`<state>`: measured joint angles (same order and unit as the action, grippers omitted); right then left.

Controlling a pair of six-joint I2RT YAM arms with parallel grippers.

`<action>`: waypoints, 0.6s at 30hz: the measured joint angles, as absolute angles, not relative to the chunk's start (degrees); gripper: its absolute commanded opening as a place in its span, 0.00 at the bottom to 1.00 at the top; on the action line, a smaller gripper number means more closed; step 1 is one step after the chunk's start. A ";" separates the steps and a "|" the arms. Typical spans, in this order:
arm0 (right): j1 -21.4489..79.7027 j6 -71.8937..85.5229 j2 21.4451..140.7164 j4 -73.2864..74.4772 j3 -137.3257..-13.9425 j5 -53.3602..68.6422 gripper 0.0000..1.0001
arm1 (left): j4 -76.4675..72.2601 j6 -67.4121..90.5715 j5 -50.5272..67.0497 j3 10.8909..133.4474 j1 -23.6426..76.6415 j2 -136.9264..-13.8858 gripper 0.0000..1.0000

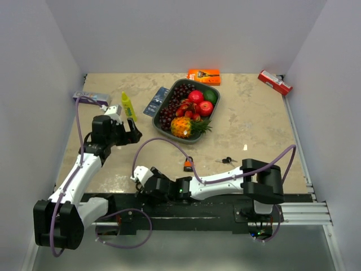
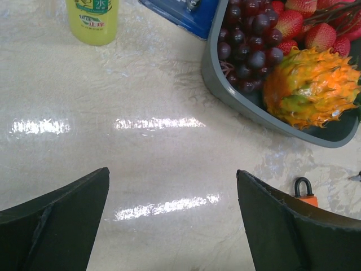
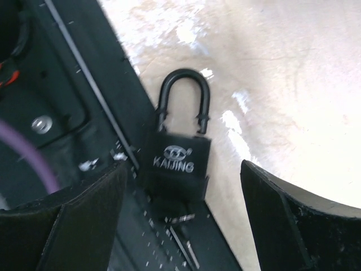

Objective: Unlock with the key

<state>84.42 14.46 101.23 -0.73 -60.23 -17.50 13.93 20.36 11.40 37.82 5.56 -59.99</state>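
A black padlock [image 3: 176, 164] marked KAIJING lies between the fingers of my open right gripper [image 3: 184, 164], half on the black base rail and half on the table. Its shackle's right leg seems to stand clear of the body. Something metallic shows at its bottom end, too blurred to name. In the top view the right gripper [image 1: 140, 179] reaches left along the near edge and hides this padlock. A small bunch of keys [image 1: 227, 160] lies on the table. An orange padlock [image 1: 188, 165] lies nearby, also showing in the left wrist view [image 2: 305, 193]. My left gripper [image 1: 134, 134] [image 2: 172, 172] is open and empty.
A grey tray [image 1: 212, 110] [image 2: 225, 84] of fruit stands mid-table. A yellow bottle [image 1: 128, 106] [image 2: 93, 20], a blue pack [image 1: 156, 100] [image 2: 180, 14], an orange box [image 1: 203, 75], a red box [image 1: 274, 82] and a purple box [image 1: 90, 96] lie around it. White walls enclose the table.
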 measured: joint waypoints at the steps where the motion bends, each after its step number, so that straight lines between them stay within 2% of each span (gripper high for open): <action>1: 84.40 14.57 102.21 -0.19 -61.23 -18.55 0.84 | 13.89 20.32 11.46 37.82 5.56 -59.51 0.99; 11: 84.75 15.07 110.72 5.02 -68.03 -22.41 0.83 | 13.80 19.73 12.95 37.82 5.56 -57.93 0.99; 18: 84.86 15.64 114.78 9.32 -72.71 -23.99 0.77 | 13.78 19.11 14.00 37.82 5.56 -56.45 0.98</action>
<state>84.86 15.64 114.78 9.32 -72.71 -23.99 13.78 19.11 14.00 37.82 5.56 -56.45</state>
